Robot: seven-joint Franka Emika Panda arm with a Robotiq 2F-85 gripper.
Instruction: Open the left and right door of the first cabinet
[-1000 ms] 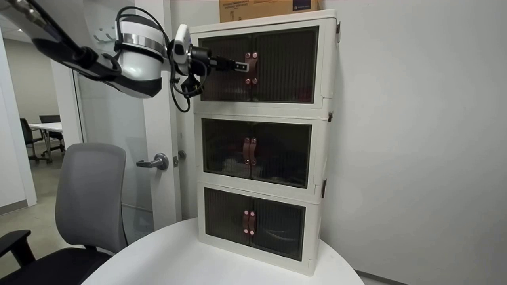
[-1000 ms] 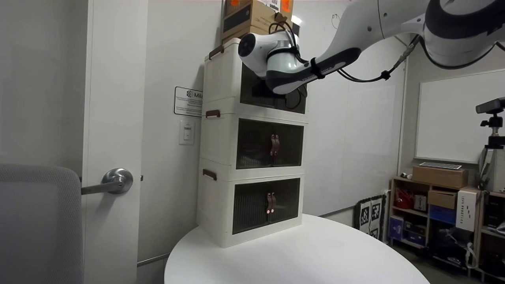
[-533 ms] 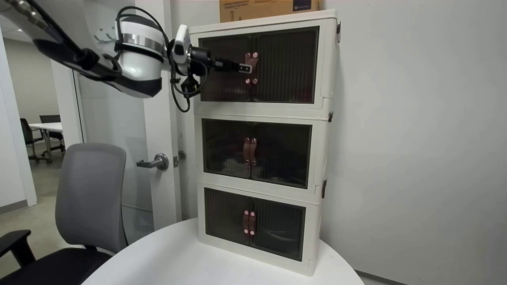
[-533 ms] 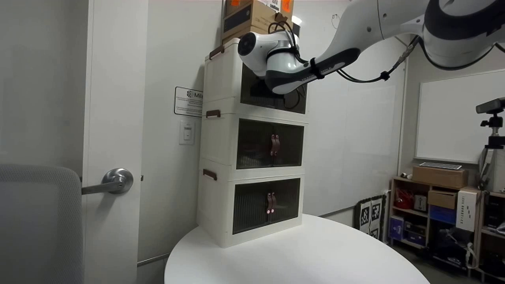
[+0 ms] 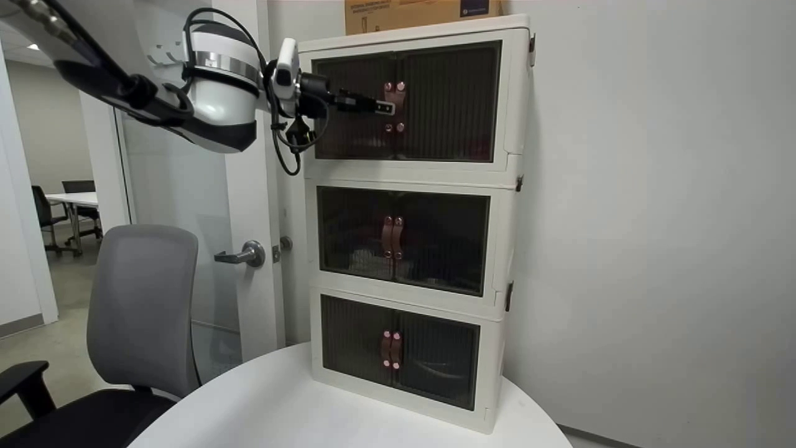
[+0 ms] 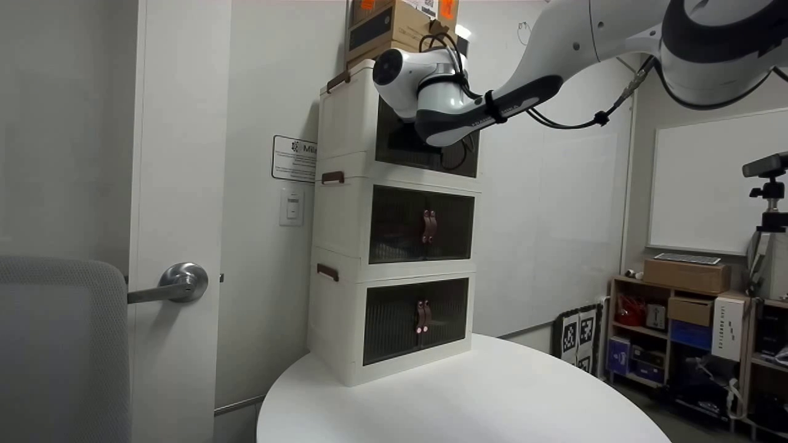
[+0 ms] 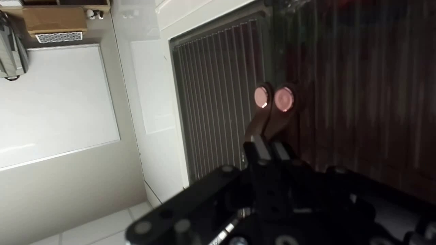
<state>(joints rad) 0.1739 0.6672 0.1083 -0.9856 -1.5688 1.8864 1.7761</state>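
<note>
The first cabinet point(image 5: 515, 106) tops a stack of cream-white modules, its dark left door point(image 5: 354, 140) and right door point(image 5: 454, 102) both flush in the frame. My gripper point(image 5: 385, 107) reaches in from the left to the handles at the middle seam. In the wrist view, which is upside down, the gripper point(image 7: 268, 141) has its jaws nearly together around the left door's reddish strap handle point(image 7: 277, 123). The right door's handle point(image 7: 257, 125) lies just outside one finger. My wrist and forearm hide the handles in an exterior view where the cabinet point(image 6: 348, 114) shows from its side.
Below are a middle module point(image 5: 497, 242) and a bottom module point(image 5: 488, 367), doors closed, on a round white table point(image 5: 298, 398). A cardboard box point(image 5: 423, 15) sits on top. An office chair point(image 5: 143, 305) and a room door's lever point(image 5: 245, 254) are at the left.
The visible fingertip has shifted slightly right and down at the handles as the jaws came together. The arm has barely moved, and the cabinet doors stand as before.
</note>
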